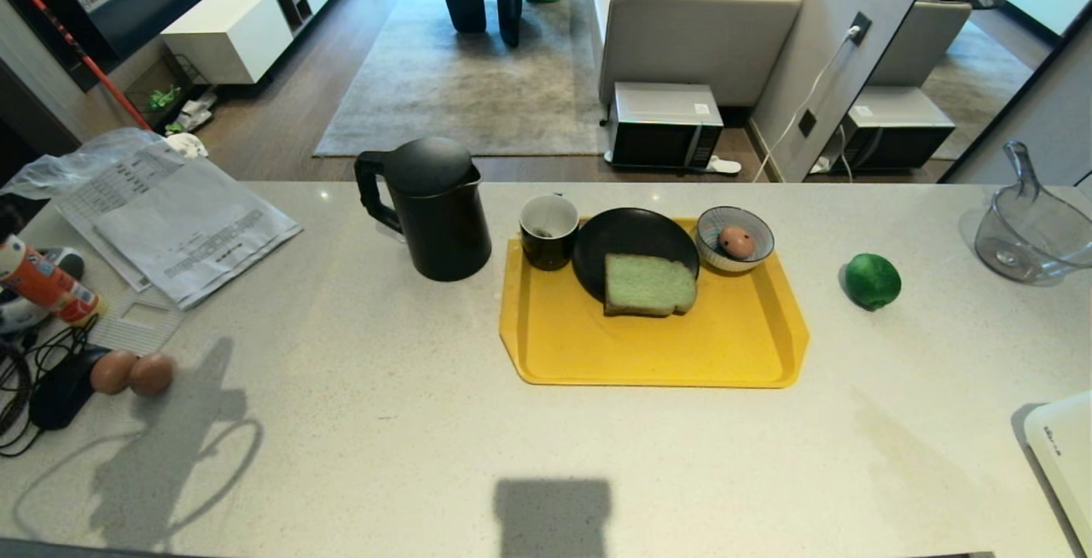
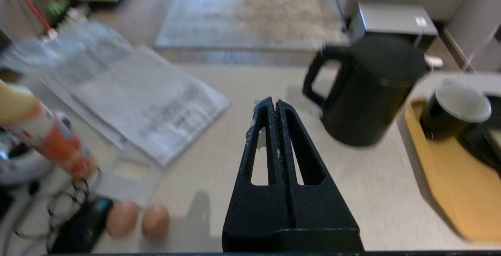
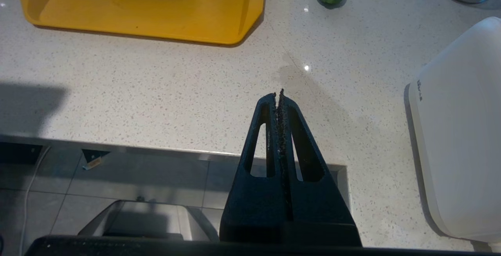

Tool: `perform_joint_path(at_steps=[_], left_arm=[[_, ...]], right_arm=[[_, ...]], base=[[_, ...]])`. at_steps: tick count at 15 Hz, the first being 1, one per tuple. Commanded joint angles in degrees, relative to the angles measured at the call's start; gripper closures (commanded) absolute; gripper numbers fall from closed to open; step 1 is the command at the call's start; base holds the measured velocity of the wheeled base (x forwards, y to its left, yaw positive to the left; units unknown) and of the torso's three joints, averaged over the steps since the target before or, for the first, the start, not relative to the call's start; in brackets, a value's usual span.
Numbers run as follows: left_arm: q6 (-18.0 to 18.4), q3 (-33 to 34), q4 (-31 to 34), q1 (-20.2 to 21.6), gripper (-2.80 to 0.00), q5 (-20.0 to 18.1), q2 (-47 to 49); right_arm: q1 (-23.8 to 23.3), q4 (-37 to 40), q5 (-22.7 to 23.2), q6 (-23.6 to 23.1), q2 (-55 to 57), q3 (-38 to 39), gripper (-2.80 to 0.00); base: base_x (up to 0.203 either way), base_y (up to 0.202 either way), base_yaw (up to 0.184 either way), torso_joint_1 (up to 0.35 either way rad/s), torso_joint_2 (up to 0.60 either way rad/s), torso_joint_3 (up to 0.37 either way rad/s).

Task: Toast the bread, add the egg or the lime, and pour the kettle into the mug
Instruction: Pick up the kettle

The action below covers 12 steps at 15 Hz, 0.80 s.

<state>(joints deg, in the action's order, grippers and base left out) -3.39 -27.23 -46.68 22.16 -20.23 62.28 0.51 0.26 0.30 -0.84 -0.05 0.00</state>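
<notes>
The black kettle [image 1: 431,208] stands on the counter, left of a yellow tray [image 1: 653,340]. On the tray, the black mug [image 1: 548,231] sits beside a black plate [image 1: 631,242] with the green bread [image 1: 648,285] leaning on its front edge. A striped bowl [image 1: 735,240] holds the spotted egg [image 1: 736,241]. The lime [image 1: 872,281] lies on the counter right of the tray. My left gripper [image 2: 274,103] is shut and empty above the counter, with the kettle [image 2: 366,91] ahead of it. My right gripper [image 3: 278,95] is shut and empty over the counter's near edge. Neither arm shows in the head view.
Papers [image 1: 183,225] and a bottle [image 1: 43,281] lie at the left, with two plain brown eggs [image 1: 132,372] and cables beside them. A clear measuring jug [image 1: 1032,229] stands far right. A white appliance [image 1: 1062,456] sits at the near right corner.
</notes>
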Motion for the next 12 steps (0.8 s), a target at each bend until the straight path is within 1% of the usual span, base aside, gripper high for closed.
perform_joint_path(at_steps=[1, 3, 4, 6, 7, 9, 12], left_arm=[[0.0, 5.4, -4.7, 0.9, 0.0, -1.5, 2.8], [0.3, 8.5, -11.4, 1.0, 0.0, -1.8, 7.1], [0.3, 8.9, -13.9, 1.4, 0.0, -1.8, 9.7], [0.3, 9.1, -17.7, 3.6, 0.0, -1.8, 14.3], [0.6, 9.0, -19.0, 4.3, 0.0, -1.8, 15.6], [1.0, 8.8, -19.4, 4.4, 0.0, -2.0, 16.6], [-0.4, 8.7, -19.8, 4.4, 0.0, -2.5, 18.9]], right_arm=[[0.0, 0.0, 0.0, 0.0, 0.0, 0.0, 0.0], [0.0, 0.0, 0.0, 0.0, 0.0, 0.0, 0.0], [0.0, 0.0, 0.0, 0.0, 0.1, 0.0, 0.0], [0.0, 0.0, 0.0, 0.0, 0.0, 0.0, 0.0], [0.0, 0.0, 0.0, 0.0, 0.0, 0.0, 0.0], [0.0, 0.0, 0.0, 0.0, 0.0, 0.0, 0.0], [0.0, 0.0, 0.0, 0.0, 0.0, 0.0, 0.0]], base=[[0.0, 0.0, 0.0, 0.0, 0.0, 0.0], [0.0, 0.0, 0.0, 0.0, 0.0, 0.0], [0.0, 0.0, 0.0, 0.0, 0.0, 0.0], [0.0, 0.0, 0.0, 0.0, 0.0, 0.0], [0.0, 0.0, 0.0, 0.0, 0.0, 0.0], [0.0, 0.0, 0.0, 0.0, 0.0, 0.0], [0.0, 0.0, 0.0, 0.0, 0.0, 0.0]])
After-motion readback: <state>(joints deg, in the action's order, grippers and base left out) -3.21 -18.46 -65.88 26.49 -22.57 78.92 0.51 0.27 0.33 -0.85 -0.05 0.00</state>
